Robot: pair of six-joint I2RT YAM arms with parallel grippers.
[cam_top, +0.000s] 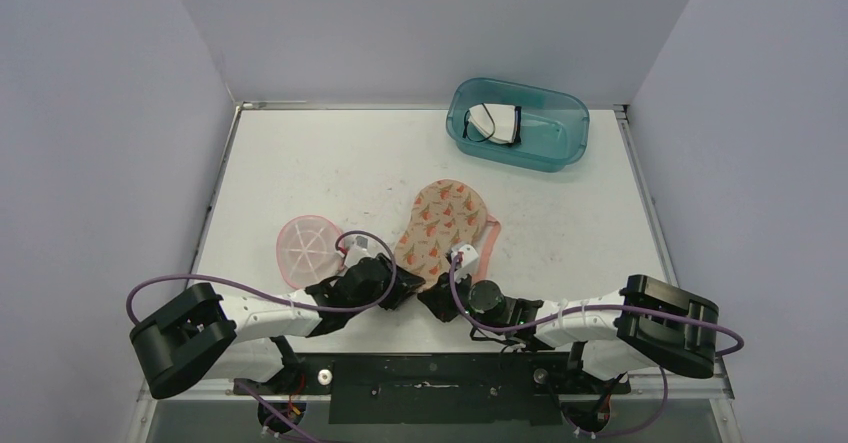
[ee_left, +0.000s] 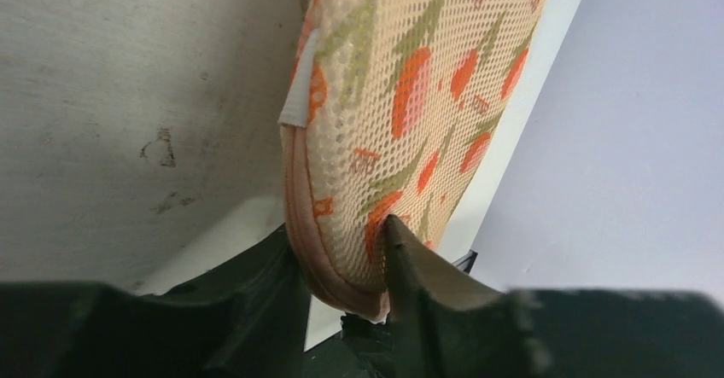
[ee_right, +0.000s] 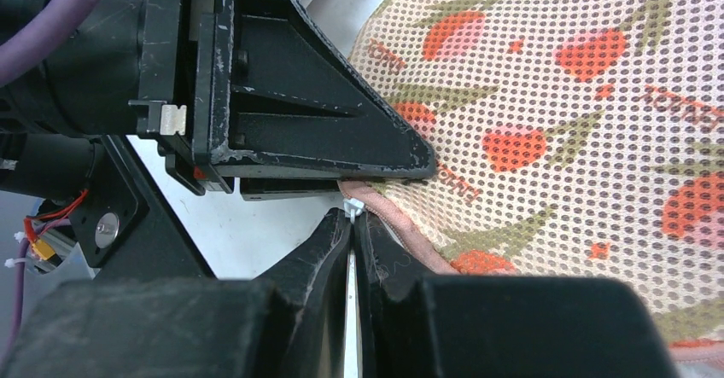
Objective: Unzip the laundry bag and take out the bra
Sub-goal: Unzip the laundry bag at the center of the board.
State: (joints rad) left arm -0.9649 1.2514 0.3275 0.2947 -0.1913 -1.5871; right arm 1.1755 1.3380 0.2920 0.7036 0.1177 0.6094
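The laundry bag (cam_top: 440,225) is a peach mesh pouch with red flower print and a pink zipper edge, lying mid-table. My left gripper (cam_top: 400,293) is closing on the bag's near end; in the left wrist view the gripper (ee_left: 341,263) closes on the pink seam of the bag (ee_left: 410,79). My right gripper (cam_top: 432,298) sits just right of it. In the right wrist view that gripper (ee_right: 353,222) is shut on the small white zipper pull (ee_right: 354,210) at the edge of the bag (ee_right: 555,122). No bra shows at the bag.
A pink mesh dome (cam_top: 303,248) lies left of the left gripper. A teal bin (cam_top: 560,148) at the back right holds a white item with black straps (cam_top: 492,123). The left gripper's black finger (ee_right: 299,113) fills the upper left of the right wrist view.
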